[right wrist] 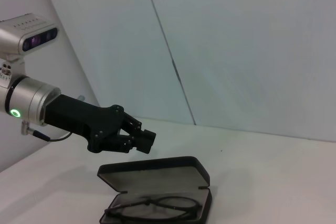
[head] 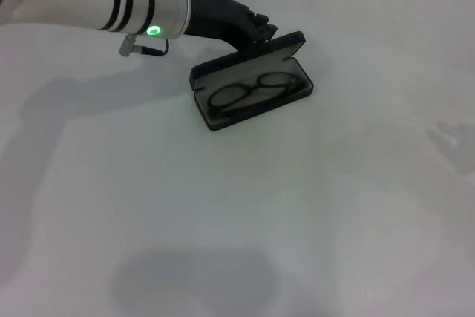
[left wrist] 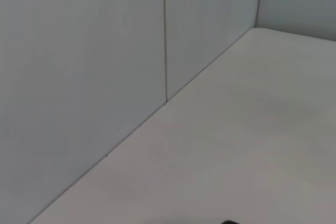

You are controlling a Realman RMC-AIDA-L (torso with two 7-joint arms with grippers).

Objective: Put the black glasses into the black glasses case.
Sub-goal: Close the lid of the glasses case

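With the black glasses (head: 256,93) lying inside the open black glasses case (head: 223,121), my left pincer (head: 261,30), fingers slightly apart behind the lid, should push it forward gently, keeping the temples clear.

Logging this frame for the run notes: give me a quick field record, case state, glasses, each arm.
case: black glasses case on the white table, lid open
glasses: black glasses lying inside the case's lower half, on the grey lining
left gripper: left gripper behind the raised lid, fingers slightly apart, holding nothing
contact with lid: cannot tell
right gripper: not in view
task state: glasses in case, lid not yet closed
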